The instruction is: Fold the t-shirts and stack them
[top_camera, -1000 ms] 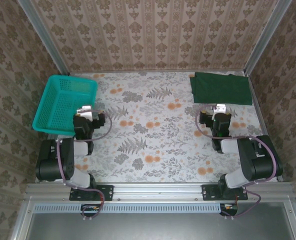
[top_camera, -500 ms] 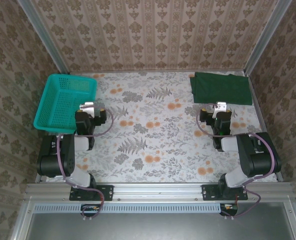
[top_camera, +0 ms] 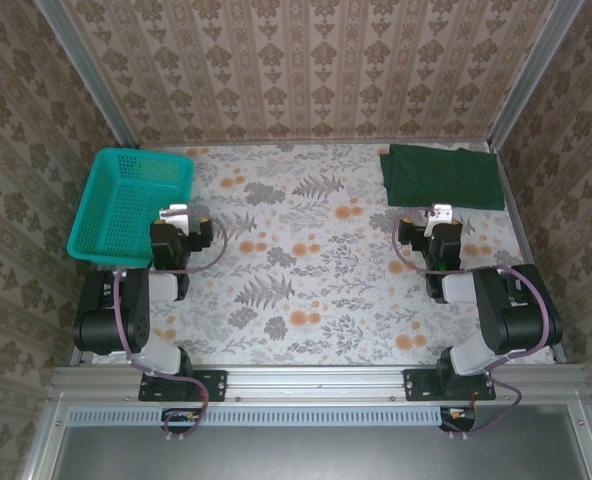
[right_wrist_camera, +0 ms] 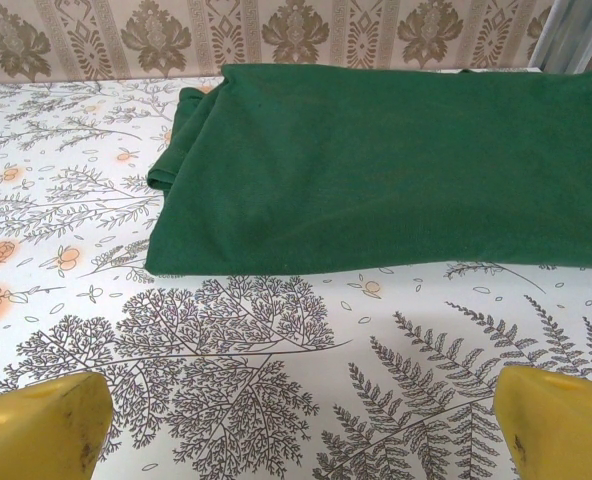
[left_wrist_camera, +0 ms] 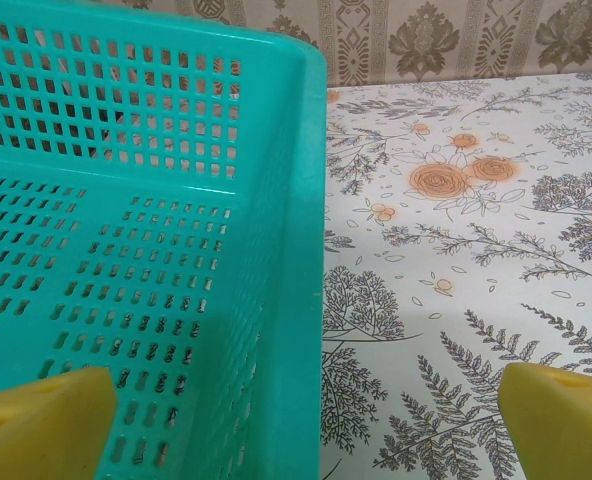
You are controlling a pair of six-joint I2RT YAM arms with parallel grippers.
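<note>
One dark green t-shirt (top_camera: 442, 177) lies folded flat at the table's back right corner, and in the right wrist view this t-shirt (right_wrist_camera: 386, 165) spreads across the upper half. My right gripper (top_camera: 439, 214) sits just in front of it, and this right gripper (right_wrist_camera: 301, 440) is open over bare table with its yellow fingertips (right_wrist_camera: 38, 428) wide apart. My left gripper (top_camera: 177, 216) is beside the teal basket's right rim. In its wrist view the left gripper (left_wrist_camera: 306, 440) is open, the basket wall running in line between the fingertips (left_wrist_camera: 42, 424). I cannot tell whether they touch it.
The teal mesh basket (top_camera: 116, 200) stands at the left edge of the table, and this basket (left_wrist_camera: 96, 110) looks empty. Patterned walls close in the back and both sides. Flowered tabletop (top_camera: 306, 240) stretches between the two arms.
Over the first half second my left gripper shifted slightly up and the basket's near corner moved a little. Since then nothing has moved. The right arm barely changed.
</note>
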